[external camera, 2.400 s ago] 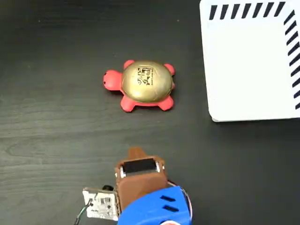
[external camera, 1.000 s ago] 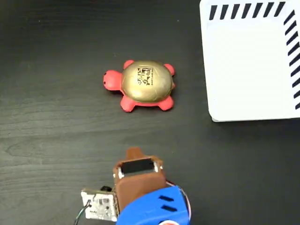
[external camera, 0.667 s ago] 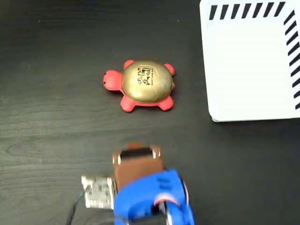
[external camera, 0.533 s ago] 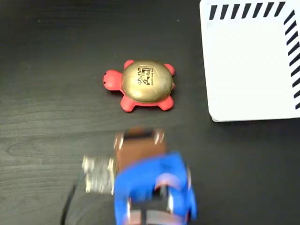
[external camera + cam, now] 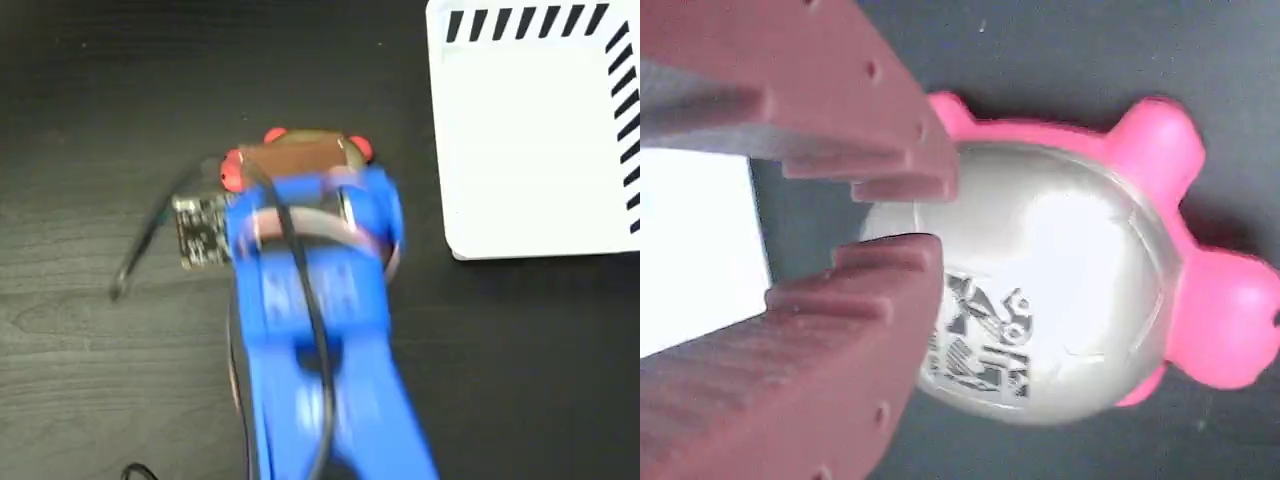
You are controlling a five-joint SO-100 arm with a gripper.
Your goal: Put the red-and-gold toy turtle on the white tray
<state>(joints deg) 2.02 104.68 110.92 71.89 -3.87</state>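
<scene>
The red-and-gold toy turtle [image 5: 1060, 280] sat on the dark wooden table [image 5: 90, 330], well to the left of the white tray [image 5: 530, 140] in the fixed view and not on it. In that view only slivers of the turtle [image 5: 275, 136] showed: a red foot at the top left, another foot at the top right, and a bit of the red head at the left, all poking out from under the arm. In the wrist view its shell looked pale and shiny, with the black printed mark on it and pink feet and head around its edge.

The gripper [image 5: 915, 215] hung directly over the turtle's shell. Its two brown ridged fingers [image 5: 840, 320] stood slightly apart, with a narrow gap between the tips, and they closed on nothing; whether the tips touched the shell could not be told. The blue arm [image 5: 310, 330] ran from the bottom edge of the fixed view to the turtle, motion-blurred, with a black cable [image 5: 300, 260] along its top. A small circuit board [image 5: 198, 230] jutted from the arm's left side, just left of the turtle. In the wrist view the white tray [image 5: 690, 250] showed behind the fingers at the left edge.
</scene>
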